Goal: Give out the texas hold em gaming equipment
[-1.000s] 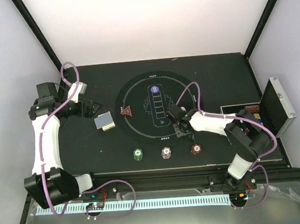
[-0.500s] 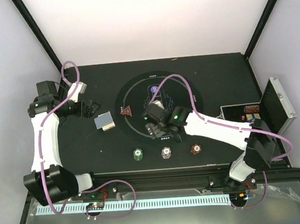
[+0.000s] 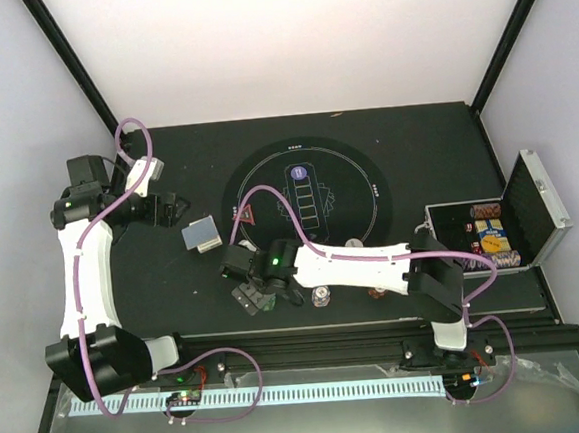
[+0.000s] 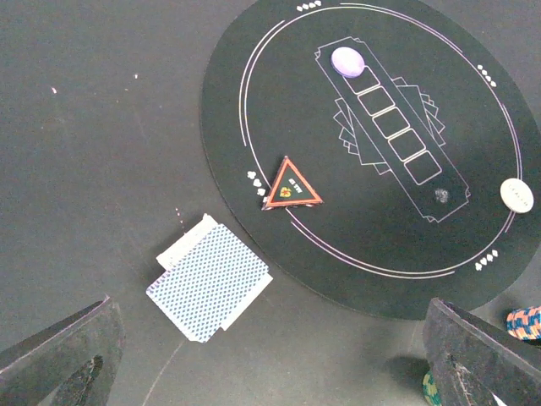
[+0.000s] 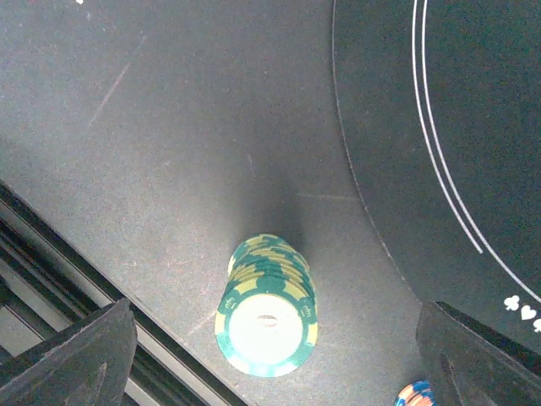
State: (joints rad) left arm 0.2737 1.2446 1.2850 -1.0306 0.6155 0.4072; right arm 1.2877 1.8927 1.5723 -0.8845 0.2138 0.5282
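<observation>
A stack of green striped chips [image 5: 266, 317] stands near the table's front edge. My right gripper [image 5: 270, 364] hovers right over it, open, jaws wide on either side and touching nothing. From above, this gripper [image 3: 261, 294] hides the stack. A white striped stack [image 3: 321, 295] and a red stack [image 3: 378, 292] stand to its right. The blue-backed card deck [image 4: 210, 282] lies left of the round mat [image 4: 372, 144]. On the mat lie a red triangle [image 4: 290, 186], a purple disc [image 4: 347, 61] and a white disc [image 4: 516, 194]. My left gripper [image 4: 270, 372] hangs open above the deck.
The silver-edged black case [image 3: 534, 202] stands open at the right edge with more chips [image 3: 486, 231] inside. My right arm stretches low across the table's front, over the chip row. The metal rail runs just in front of the green stack.
My right arm swung from the mat's right side to the front left, over the green stack, and its jaws opened wider. A white disc lies where it was. The left arm barely moved.
</observation>
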